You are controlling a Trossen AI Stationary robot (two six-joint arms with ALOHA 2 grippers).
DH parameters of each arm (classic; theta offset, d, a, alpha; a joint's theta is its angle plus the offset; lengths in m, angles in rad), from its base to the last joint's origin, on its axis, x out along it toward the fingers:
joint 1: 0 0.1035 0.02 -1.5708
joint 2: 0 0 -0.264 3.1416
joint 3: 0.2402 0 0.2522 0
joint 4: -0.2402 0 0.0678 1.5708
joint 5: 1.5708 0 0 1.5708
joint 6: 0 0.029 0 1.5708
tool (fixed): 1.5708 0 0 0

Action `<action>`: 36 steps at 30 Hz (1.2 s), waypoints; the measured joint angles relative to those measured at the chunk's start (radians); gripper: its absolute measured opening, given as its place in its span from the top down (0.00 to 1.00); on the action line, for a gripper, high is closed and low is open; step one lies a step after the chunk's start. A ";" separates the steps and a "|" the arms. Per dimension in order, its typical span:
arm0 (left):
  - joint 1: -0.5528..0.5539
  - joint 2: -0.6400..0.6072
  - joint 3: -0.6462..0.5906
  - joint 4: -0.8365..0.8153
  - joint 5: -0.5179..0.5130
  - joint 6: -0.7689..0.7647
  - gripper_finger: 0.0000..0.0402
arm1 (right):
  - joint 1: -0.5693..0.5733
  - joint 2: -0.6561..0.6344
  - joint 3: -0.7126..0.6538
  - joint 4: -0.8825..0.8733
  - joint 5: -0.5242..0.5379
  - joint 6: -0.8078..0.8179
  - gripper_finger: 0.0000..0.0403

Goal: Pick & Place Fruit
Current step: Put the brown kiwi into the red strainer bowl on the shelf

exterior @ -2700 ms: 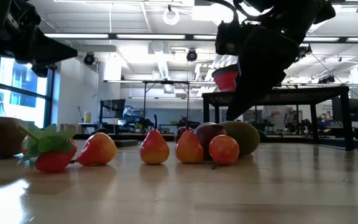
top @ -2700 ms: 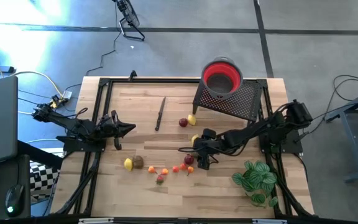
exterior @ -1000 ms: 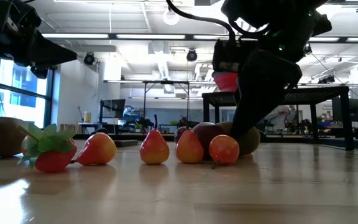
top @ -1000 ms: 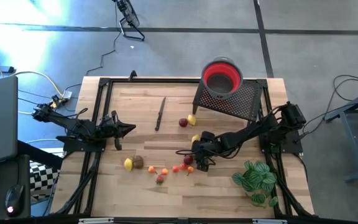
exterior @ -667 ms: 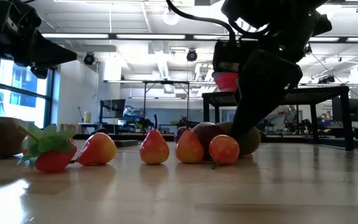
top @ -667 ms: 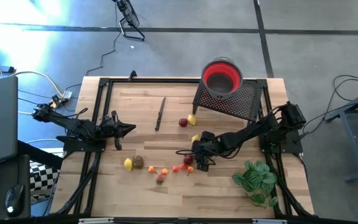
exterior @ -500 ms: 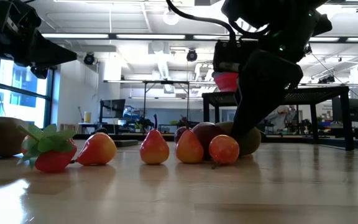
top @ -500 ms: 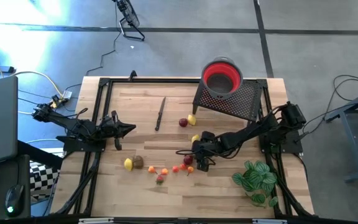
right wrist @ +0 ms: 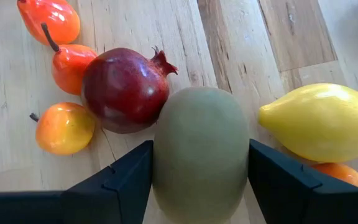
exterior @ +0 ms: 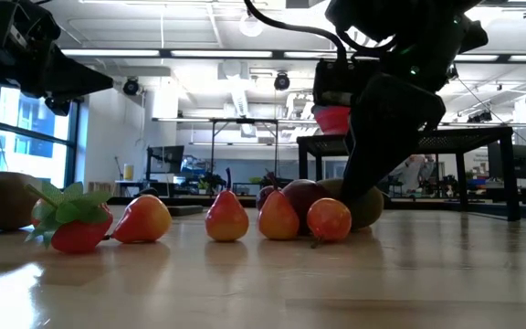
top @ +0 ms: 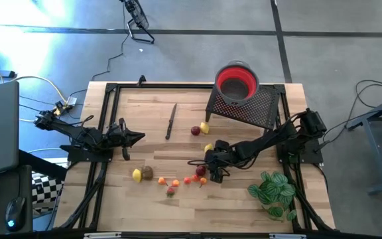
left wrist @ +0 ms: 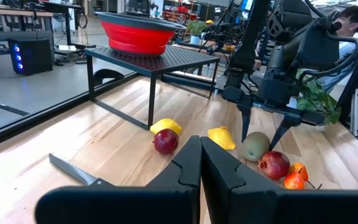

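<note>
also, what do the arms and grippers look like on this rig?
Two dark, slim jointed arms with black cables along them. The left gripper has two blocky matte black fingers with flat faces; the right gripper has the same dark angular fingers. No visible markings.

Overhead view straight down, table-level view across, two wrist views, all sharing the fruit [top: 200, 171].

I count about thirteen pieces of fruit [top: 201, 171], one red bowl [top: 237, 82], one knife [top: 171, 121], one leafy plant [top: 272, 192] and two arms.
</note>
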 joint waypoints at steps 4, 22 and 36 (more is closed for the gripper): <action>0.000 0.000 0.000 0.000 0.000 0.000 1.00 | 0.000 -0.024 -0.001 -0.005 -0.004 0.000 0.44; 0.000 0.000 0.000 -0.001 0.000 0.000 1.00 | -0.003 -0.293 0.000 -0.042 0.034 0.002 0.44; 0.000 0.000 0.000 -0.008 0.000 0.000 1.00 | -0.050 -0.595 0.000 -0.010 0.181 -0.035 0.44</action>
